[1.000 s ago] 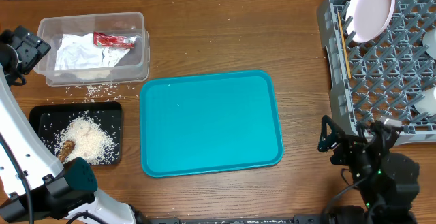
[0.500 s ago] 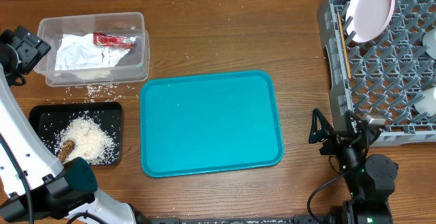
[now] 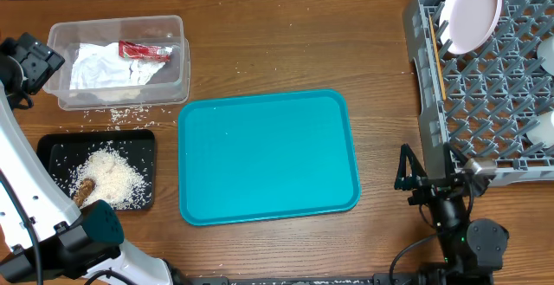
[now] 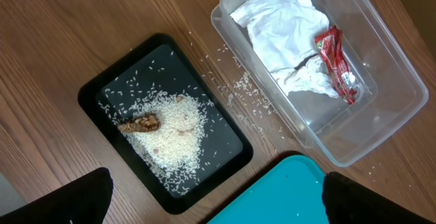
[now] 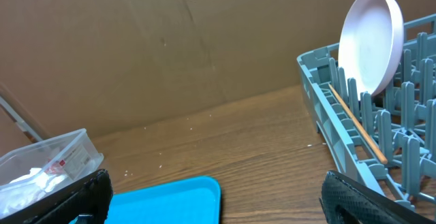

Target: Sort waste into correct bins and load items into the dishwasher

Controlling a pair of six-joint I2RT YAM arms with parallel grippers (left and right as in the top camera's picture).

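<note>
Brown wood-grain table [image 3: 260, 51], with a cardboard wall [image 5: 136, 40] behind. A smooth teal tray [image 3: 268, 155] lies at the centre. The clear tub [image 3: 117, 94] holds the crumpled napkin [image 3: 104, 68] and red wrapper [image 3: 145, 51]. The black tray [image 3: 54, 142] holds rice [image 3: 112, 177] and a brown lump [image 3: 85, 190]. The round plate [image 3: 472, 9] and chopsticks [image 3: 435, 55] stand in the grey lattice rack [image 3: 493, 94]. The left gripper [image 4: 231, 197] and right gripper [image 3: 426, 171] both gape wide, holding nothing.

At the table's left edge, the clear tub [image 3: 171, 84] holds napkin [image 3: 102, 68] and red wrapper [image 3: 145, 51]; the black tray [image 3: 61, 159] holds rice [image 3: 114, 174]. The rack [image 3: 498, 103] fills the far right corner.
</note>
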